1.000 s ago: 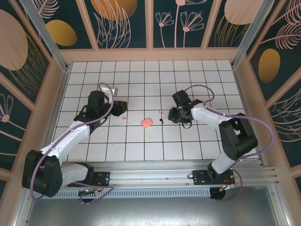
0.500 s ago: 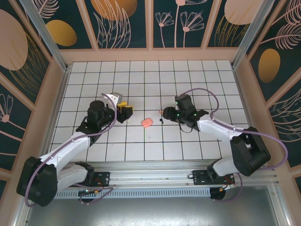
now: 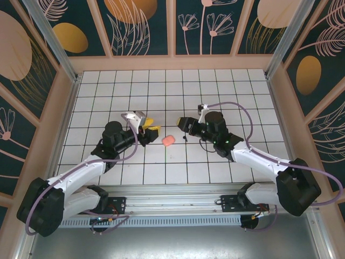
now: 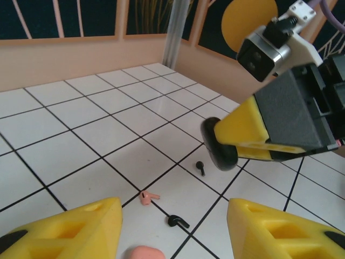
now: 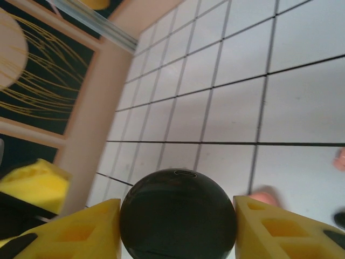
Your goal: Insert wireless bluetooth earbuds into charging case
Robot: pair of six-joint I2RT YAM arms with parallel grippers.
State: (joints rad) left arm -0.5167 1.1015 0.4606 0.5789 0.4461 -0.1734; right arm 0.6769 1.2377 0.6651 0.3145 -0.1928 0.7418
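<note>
The salmon-pink charging case point(image 3: 168, 140) lies on the tiled table between my two grippers; its top edge point(image 4: 141, 252) shows low in the left wrist view. A pink earbud point(image 4: 146, 197) and two black earbuds point(image 4: 178, 221) point(image 4: 200, 167) lie loose on the tiles just beyond it. My left gripper point(image 3: 152, 128) point(image 4: 172, 237) is open, nothing between its yellow fingers, just left of the case. My right gripper point(image 3: 183, 124) point(image 5: 178, 226) hangs above the earbuds, shut on a black round disc point(image 5: 178, 216) point(image 4: 220, 151) with a port slot on its rim.
Wooden walls with dark patterned panels point(image 3: 172, 27) ring the white grid table point(image 3: 226, 86). A metal post point(image 4: 175, 29) stands in the far corner. In the right wrist view the pink case point(image 5: 264, 197) is a blur beside the disc, the left gripper's finger point(image 5: 32, 183) at the left.
Both grippers have closed in on the middle of the table: the left moved right toward the pink case, the right swung left over the earbuds.
</note>
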